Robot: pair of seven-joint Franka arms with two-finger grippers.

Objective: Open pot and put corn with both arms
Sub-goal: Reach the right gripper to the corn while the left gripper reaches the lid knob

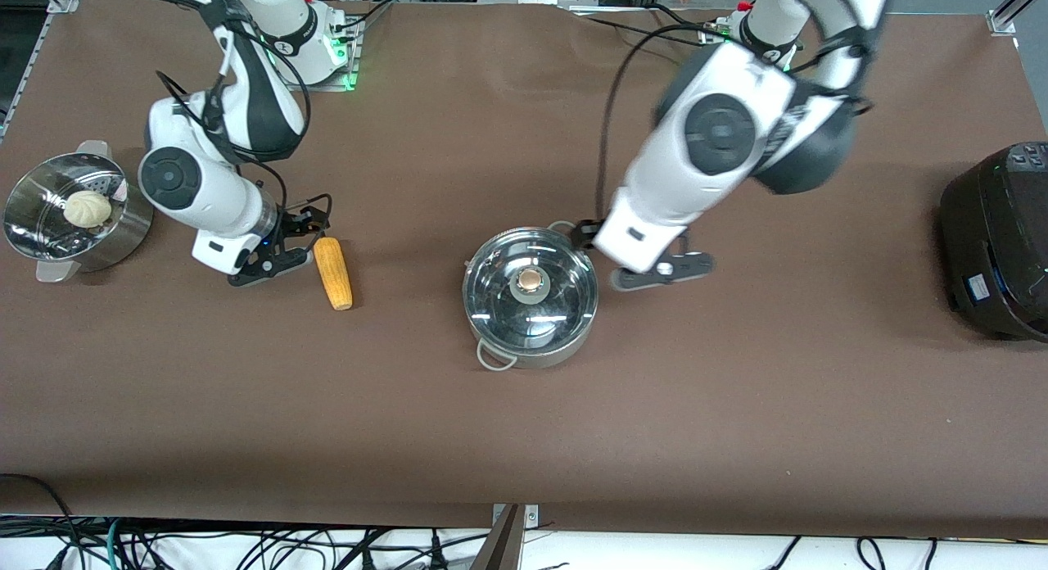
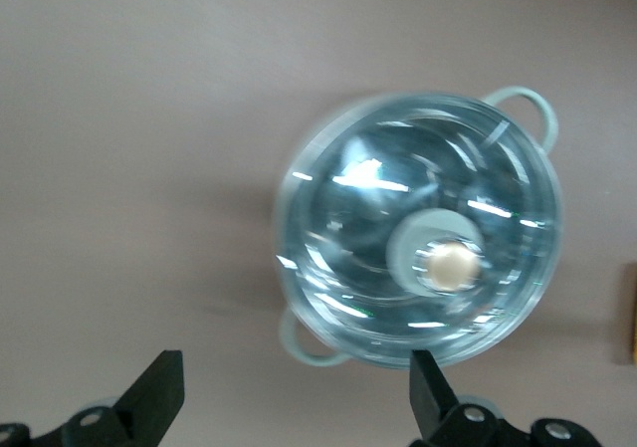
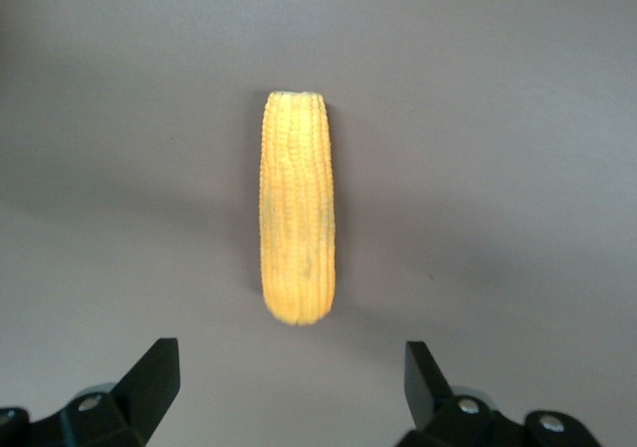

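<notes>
Steamer (image 1: 78, 218) holding bun (image 1: 88, 209), cooker (image 1: 995, 238) at table ends

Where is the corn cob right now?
The corn lies on the table beside the open right gripper, between the steamer pot and the lidded pot.

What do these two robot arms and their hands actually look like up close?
Both arms are glossy white rounded shells with black joint sections and round dark caps, black cables looping alongside, and green lights at their bases. The right hand and left hand are black, each with two flat wedge-shaped fingers on bolted mounts.
</notes>
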